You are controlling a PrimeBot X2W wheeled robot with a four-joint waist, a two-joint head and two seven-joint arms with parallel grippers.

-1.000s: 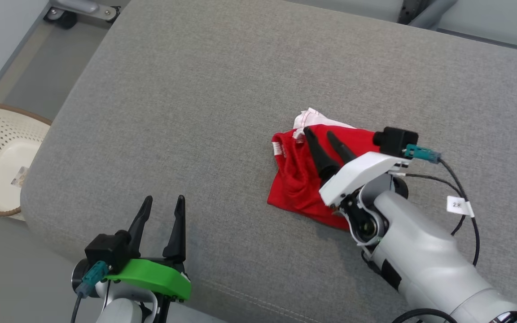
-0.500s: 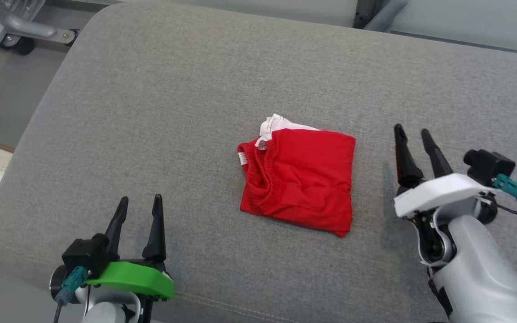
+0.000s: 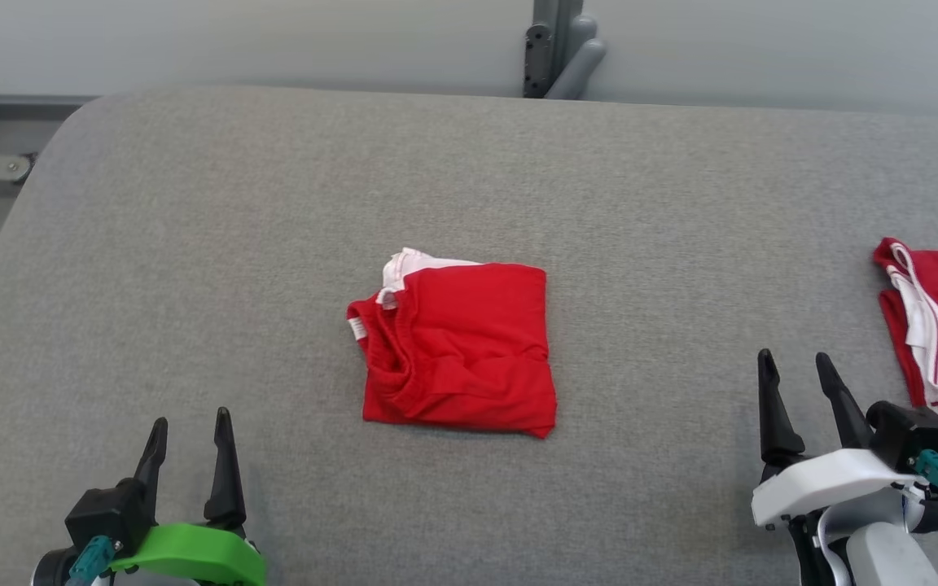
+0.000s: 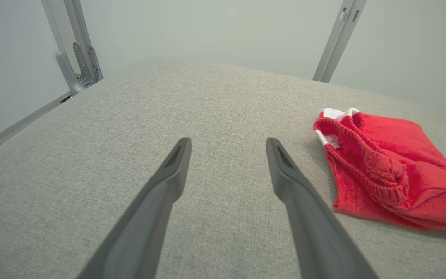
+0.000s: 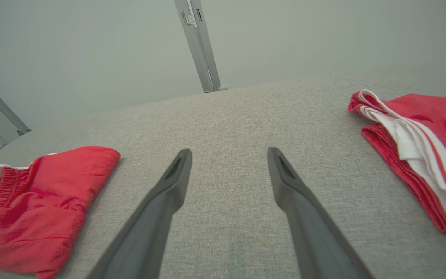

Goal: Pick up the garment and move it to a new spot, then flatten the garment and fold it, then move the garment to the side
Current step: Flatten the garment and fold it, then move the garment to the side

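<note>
Both pairs are empty: my left fingers [image 3: 225, 464] are spread wide with nothing between them, and so are my right fingers [image 3: 772, 407]. The red garment [image 3: 457, 350] lies ahead of both pairs and between them, somewhat nearer the left, touching neither. It sits as a compact folded block, elastic waistband toward my left fingers and a bit of white lining peeking out at the far corner.

I'd judge the flattening and folding done. What may be left is the shift to the side, since the block lies about mid-worktop [image 3: 273, 203]; I can't tell whether this spot already counts.

A second folded red piece with white stripes [image 3: 929, 317] lies just ahead of and outboard of my right fingers, so that side is partly taken. Outboard of my left fingers there's a broad stretch of bare grey fabric running to a rounded far corner. The far edge runs well beyond the garment, under a pale wall.
</note>
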